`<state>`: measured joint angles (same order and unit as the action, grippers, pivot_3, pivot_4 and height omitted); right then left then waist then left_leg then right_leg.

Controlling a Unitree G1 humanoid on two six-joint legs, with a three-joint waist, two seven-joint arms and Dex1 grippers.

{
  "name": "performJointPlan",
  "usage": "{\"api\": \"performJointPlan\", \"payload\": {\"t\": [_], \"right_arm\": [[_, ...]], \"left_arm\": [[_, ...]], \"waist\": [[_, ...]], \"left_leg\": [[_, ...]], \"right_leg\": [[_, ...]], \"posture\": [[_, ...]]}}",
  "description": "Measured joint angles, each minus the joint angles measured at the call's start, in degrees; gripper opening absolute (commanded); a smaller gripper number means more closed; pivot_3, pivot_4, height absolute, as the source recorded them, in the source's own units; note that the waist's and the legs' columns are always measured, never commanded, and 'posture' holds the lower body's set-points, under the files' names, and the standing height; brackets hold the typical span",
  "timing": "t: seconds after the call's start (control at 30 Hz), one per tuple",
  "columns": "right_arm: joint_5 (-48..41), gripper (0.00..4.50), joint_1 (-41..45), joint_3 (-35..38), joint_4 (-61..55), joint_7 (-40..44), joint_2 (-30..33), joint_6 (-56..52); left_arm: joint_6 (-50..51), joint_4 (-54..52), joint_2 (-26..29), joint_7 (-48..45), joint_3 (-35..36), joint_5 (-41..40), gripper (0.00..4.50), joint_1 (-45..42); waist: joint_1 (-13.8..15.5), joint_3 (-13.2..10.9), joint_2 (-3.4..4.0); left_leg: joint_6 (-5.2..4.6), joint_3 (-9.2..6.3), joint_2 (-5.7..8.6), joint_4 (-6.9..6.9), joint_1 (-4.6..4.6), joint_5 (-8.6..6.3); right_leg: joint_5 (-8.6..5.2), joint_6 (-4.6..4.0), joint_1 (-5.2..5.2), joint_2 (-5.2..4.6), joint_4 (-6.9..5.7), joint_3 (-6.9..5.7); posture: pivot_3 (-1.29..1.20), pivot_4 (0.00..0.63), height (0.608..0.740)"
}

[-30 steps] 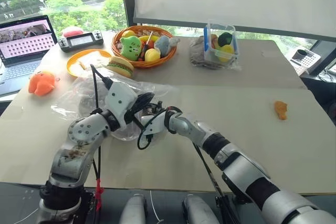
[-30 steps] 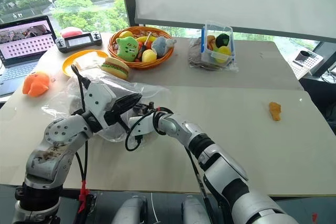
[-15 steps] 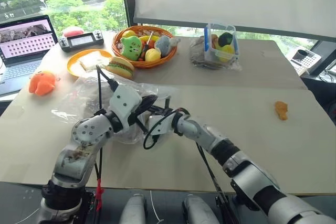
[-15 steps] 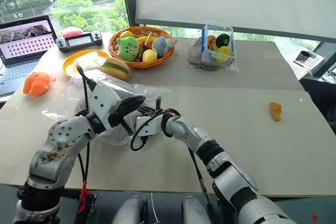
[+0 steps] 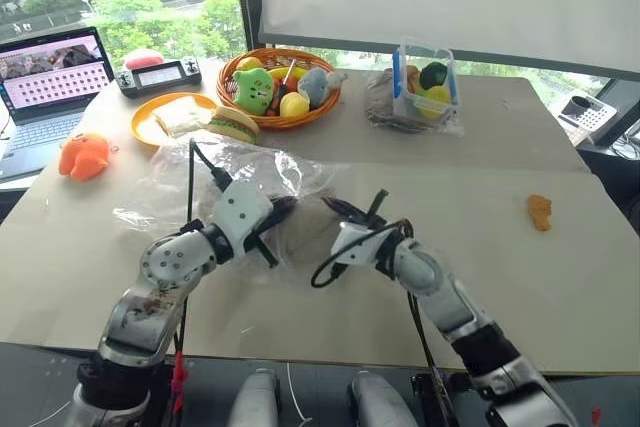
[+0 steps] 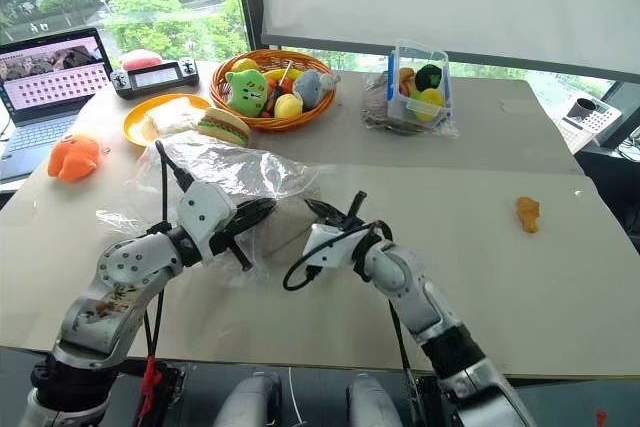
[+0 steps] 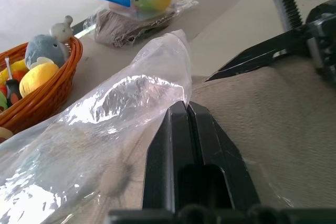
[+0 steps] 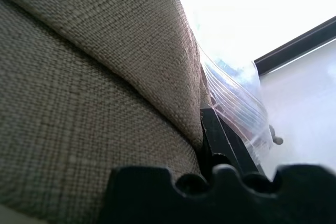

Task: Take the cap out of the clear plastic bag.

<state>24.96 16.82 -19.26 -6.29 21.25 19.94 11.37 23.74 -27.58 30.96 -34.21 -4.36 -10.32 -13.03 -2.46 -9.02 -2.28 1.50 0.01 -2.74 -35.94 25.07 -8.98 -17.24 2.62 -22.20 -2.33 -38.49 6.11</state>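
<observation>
Fingers of my left gripper (image 7: 185, 109) are pressing together on the film of the clear plastic bag (image 5: 235, 172), while my right gripper (image 8: 210, 129) is clamping its fingers on a fold of the beige cap (image 7: 273, 114). Between my two hands the cap is lying on the table (image 5: 480, 162), its near side coming out of the bag's mouth and its far side seemingly under plastic; how much is free I cannot tell.

Judging by the weave, the cap is light, soft and floppy, so it should be folding and dragging rather than lifting as one piece; a pinch on a thick seam or the brim would be holding better than loose crown cloth. The bag is thin, crinkly and slick, likely sliding off the cloth if I am keeping its edge pinned.

Counting from big to small: one table, two bags, one laptop (image 5: 45, 87), one wicker basket (image 5: 278, 87) of soft toys, one cap, one orange plate (image 5: 150, 117), one clear box with blue trim (image 5: 425, 82), one orange plush (image 5: 85, 157), one burger toy (image 5: 233, 124), one small orange piece (image 5: 540, 212).
</observation>
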Motion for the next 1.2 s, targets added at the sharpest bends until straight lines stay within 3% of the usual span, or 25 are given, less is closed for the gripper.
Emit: {"api": "performJointPlan", "payload": {"t": [0.17,0.27,0.47,0.53,0.67,0.8,1.07,1.2], "right_arm": [[-15.2,0.04,-9.5,6.0,-14.2,10.7,4.5,-12.3],[-30.8,0.04,-10.7,16.9,-22.3,16.5,9.2,-25.6],[-59.2,0.04,-11.7,37.3,-27.5,21.9,16.9,-43.2],[-71.0,0.04,-13.3,45.8,-27.4,23.1,19.0,-47.4],[-80.1,0.04,-6.3,53.1,-24.2,16.4,17.2,-47.7],[-74.1,0.04,0.8,52.8,-19.8,5.8,15.1,-43.4],[-26.6,0.04,-4.5,24.8,-13.1,-2.2,20.1,-18.2],[-14.9,0.04,-9.3,16.3,-9.6,-2.0,21.8,-14.4]], "left_arm": [[-2.5,2.0,0.0,-0.6,-0.7,0.4,0.00,0.6],[-4.7,3.0,0.2,-1.4,-1.3,1.2,0.00,0.5],[-9.6,6.6,1.1,-3.4,-2.4,3.0,0.00,0.4],[-14.4,9.3,2.8,-5.0,-3.8,5.2,0.00,0.4],[-28.5,14.9,5.2,-8.7,-7.6,10.4,0.00,0.0],[-43.1,20.2,6.5,-12.9,-10.4,12.4,0.00,-1.7],[-78.1,42.0,9.2,-24.9,-15.3,9.3,0.00,-12.3],[-78.9,48.9,6.3,-26.1,-16.1,8.4,0.00,-17.3]], "waist": [[0.3,0.0,0.00],[0.3,0.0,-0.01],[0.3,0.0,-0.01],[0.4,0.0,-0.01],[-0.1,0.0,-0.01],[0.1,0.0,0.02],[0.3,0.0,0.17],[1.2,0.0,0.16]], "left_leg": [[0.00,0.00,-0.01,-0.07,0.10,0.00],[0.00,-0.01,-0.03,-0.06,0.09,0.00],[-0.01,-0.02,-0.03,0.07,0.13,0.00],[-0.02,-0.01,-0.02,0.07,0.15,0.00],[-0.05,0.10,-0.01,0.03,0.13,0.02],[-0.11,0.13,-0.02,0.08,0.14,0.06],[-0.11,0.22,0.03,0.12,0.27,0.06],[-0.11,0.19,0.06,-0.03,0.28,0.06]], "right_leg": [[0.01,0.02,0.05,-0.03,0.12,-0.04],[0.01,0.02,0.07,-0.03,0.12,-0.07],[0.00,0.00,0.06,-0.02,0.33,-0.09],[0.00,0.00,0.10,-0.04,0.42,-0.08],[0.02,0.03,0.10,-0.04,0.46,0.04],[0.02,0.03,0.02,-0.03,0.45,0.04],[0.02,0.05,-0.13,-0.10,0.45,0.05],[0.03,0.13,-0.01,-0.11,0.45,-0.01]], "posture": [[0.00,0.150,0.728],[0.00,0.150,0.728],[0.00,0.150,0.728],[0.00,0.150,0.728],[0.00,0.150,0.728],[0.00,0.150,0.728],[0.00,0.150,0.728],[0.00,0.150,0.728]]}}
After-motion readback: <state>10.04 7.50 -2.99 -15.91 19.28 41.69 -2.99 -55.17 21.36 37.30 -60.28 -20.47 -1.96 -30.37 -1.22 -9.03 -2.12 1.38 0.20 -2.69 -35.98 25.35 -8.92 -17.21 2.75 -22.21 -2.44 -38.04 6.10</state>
